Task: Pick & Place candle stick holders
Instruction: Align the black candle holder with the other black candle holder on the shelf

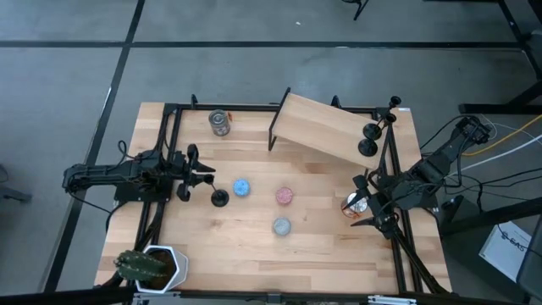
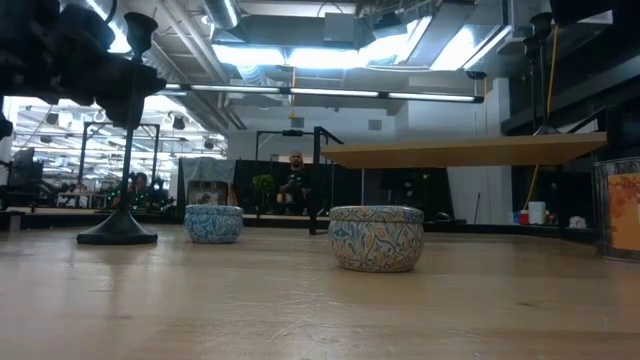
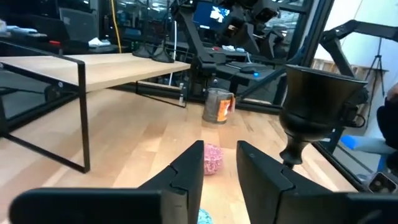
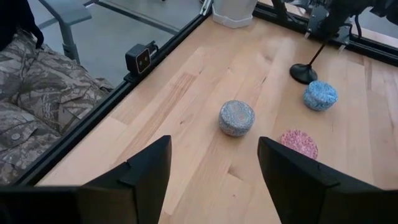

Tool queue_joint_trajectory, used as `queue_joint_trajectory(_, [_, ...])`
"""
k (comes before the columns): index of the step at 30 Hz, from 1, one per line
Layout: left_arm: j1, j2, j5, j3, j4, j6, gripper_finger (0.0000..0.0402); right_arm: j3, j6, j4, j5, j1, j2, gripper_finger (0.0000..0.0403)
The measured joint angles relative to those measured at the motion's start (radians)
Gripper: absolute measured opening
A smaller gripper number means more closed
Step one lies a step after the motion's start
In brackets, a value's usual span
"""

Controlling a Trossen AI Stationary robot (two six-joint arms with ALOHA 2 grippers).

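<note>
Tabletop: I'm working over a pale wooden plank tabletop (image 1: 322, 246). A raised wooden shelf on black metal legs (image 1: 318, 123) stands at its far edge.

Left pincer: the left pincer (image 1: 206, 177) is raised near the left edge. Its fingers are narrowly parted with nothing between them, so it grips nothing.

Right pincer: the right pincer (image 1: 370, 213) waits by the right edge, spread wide and empty, next to a shiny metal can with an orange label (image 1: 352, 204).

Lone holder: one black candle stick holder with a round flat base, thin stem and cup top (image 1: 219, 198) stands upright left of the tabletop's middle, just beside the left pincer. In the left wrist view its cup rises beside the fingers, not between them.

Other holders: two more black holders (image 1: 370, 131) (image 1: 367, 149) stand close together at the far right corner, by the shelf's right end. I cannot tell whether they rest on the shelf or just beside it.

Small discs: blue (image 1: 242, 187), pink (image 1: 284, 196) and grey (image 1: 281, 226) round discs lie in the middle of the tabletop, untouched.

Progress: my reading is two holders grouped and one apart, so roughly one holder is left to handle. I cannot tell from here which spot is the goal.
</note>
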Motion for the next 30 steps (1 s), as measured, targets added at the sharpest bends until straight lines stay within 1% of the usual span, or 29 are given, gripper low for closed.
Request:
queue_joint_trajectory(3, [0.000, 0.000, -0.014, 0.000, -0.003, 0.041, 0.0069, 0.000, 0.000, -0.006, 0.000, 0.000, 0.000, 0.0242])
queue_joint_trajectory(7, [0.000, 0.000, -0.088, 0.005, -0.016, 0.060, 0.0036, 0.000, 0.000, -0.010, 0.001, 0.000, 0.000, 0.0242])
queue_joint_trajectory(9, [0.000, 0.001, -0.096, 0.036, -0.039, 0.042, 0.0014, 0.000, 0.000, -0.010, 0.003, 0.000, 0.000, 0.0242])
queue_joint_trajectory(11, [0.000, 0.000, -0.091, 0.089, -0.076, 0.024, 0.0005, 0.000, 0.000, -0.009, 0.003, 0.000, 0.000, 0.0242])
queue_joint_trajectory(13, [0.000, 0.003, -0.085, 0.146, -0.158, 0.014, 0.0004, 0.000, 0.000, -0.007, 0.004, 0.000, 0.000, 0.0242])
queue_joint_trajectory(17, [0.000, 0.021, -0.079, 0.271, -0.412, 0.002, 0.0001, 0.000, 0.000, -0.006, 0.038, 0.000, 0.000, 0.0242])
queue_joint_trajectory(19, [0.000, 0.037, -0.053, 0.309, -0.522, -0.027, 0.0002, 0.000, 0.000, -0.006, 0.045, 0.000, 0.000, 0.0242])
queue_joint_trajectory(22, [0.000, 0.062, 0.008, 0.312, -0.517, -0.048, 0.0001, 0.000, 0.000, -0.010, 0.045, 0.000, 0.000, 0.0242])
queue_joint_trajectory(24, [-0.008, 0.103, 0.046, 0.301, -0.480, -0.018, 0.0001, 0.000, 0.000, -0.013, 0.045, 0.000, 0.000, 0.0242])
queue_joint_trajectory(25, [-0.014, 0.126, 0.066, 0.295, -0.491, 0.000, 0.0002, 0.000, 0.000, -0.014, 0.047, 0.000, 0.000, 0.0242])
queue_joint_trajectory(30, [-0.047, 0.259, 0.078, 0.291, -0.478, 0.029, 0.0001, 0.000, 0.000, -0.013, 0.047, 0.000, 0.000, 0.0242])
